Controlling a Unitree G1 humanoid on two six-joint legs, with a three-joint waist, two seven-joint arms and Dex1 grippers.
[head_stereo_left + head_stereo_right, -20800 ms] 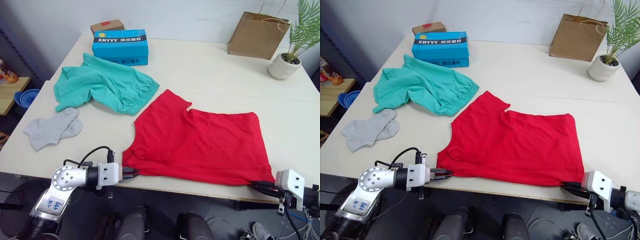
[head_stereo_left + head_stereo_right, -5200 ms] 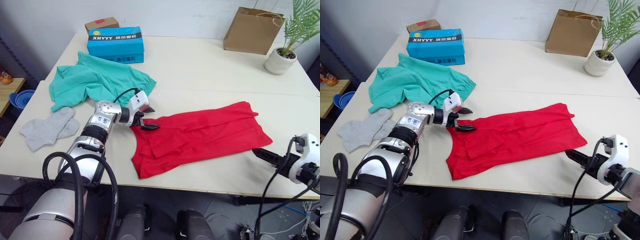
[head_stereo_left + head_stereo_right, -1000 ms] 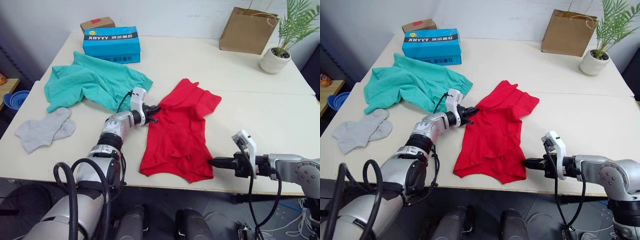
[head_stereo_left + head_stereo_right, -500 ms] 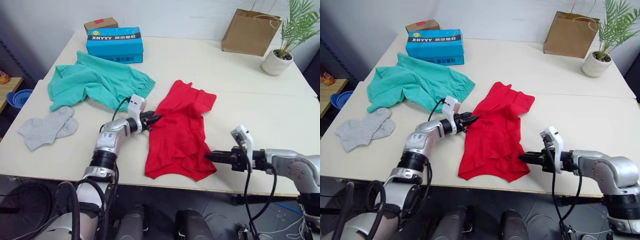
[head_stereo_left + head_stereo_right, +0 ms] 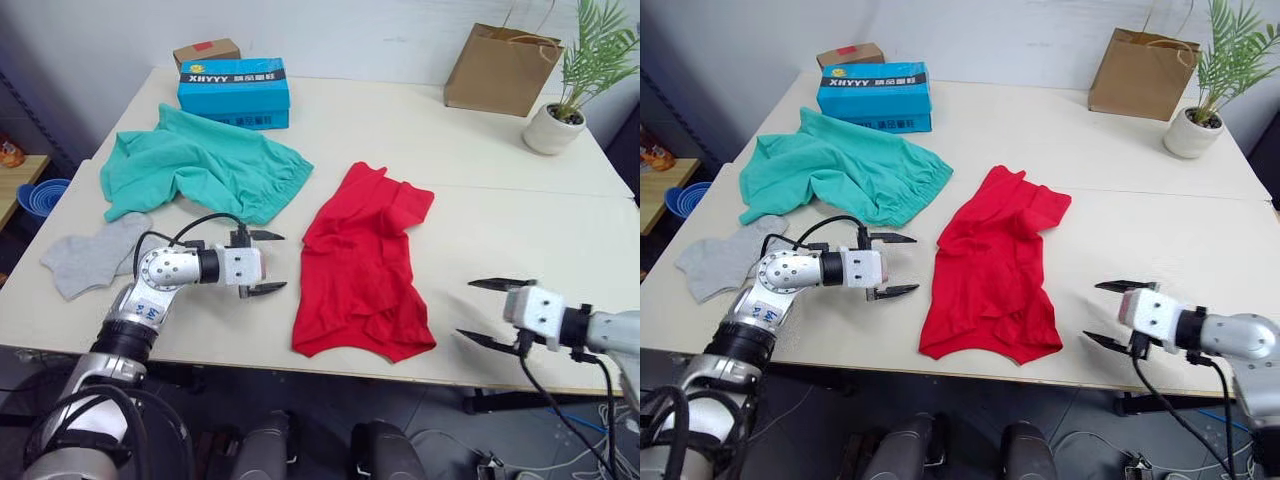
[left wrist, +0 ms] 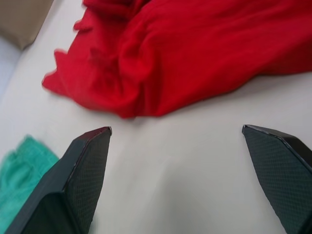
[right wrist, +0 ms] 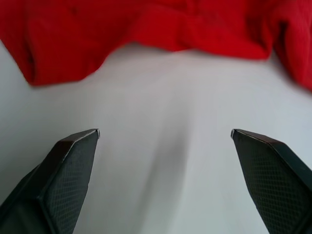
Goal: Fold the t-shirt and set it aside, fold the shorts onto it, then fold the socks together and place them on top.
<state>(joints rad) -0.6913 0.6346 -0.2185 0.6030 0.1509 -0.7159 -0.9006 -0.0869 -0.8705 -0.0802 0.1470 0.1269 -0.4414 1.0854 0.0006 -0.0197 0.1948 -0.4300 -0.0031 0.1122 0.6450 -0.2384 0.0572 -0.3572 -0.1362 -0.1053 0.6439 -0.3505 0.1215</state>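
T-shirt (image 5: pixel 362 262) lies rumpled, folded into a strip.

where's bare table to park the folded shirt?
Biggest bare stretch: between the t-shirt, the paper bag and the potted plant. More bare table lies beyond the t-shirt, toward the blue box. Crowded: the robot's left side, with the shorts and socks.

left claw (image 6: pixel 178 131) spread wide | t-shirt (image 6: pixel 195 53) rumpled ahead | shorts (image 6: pixel 19 165) at edge
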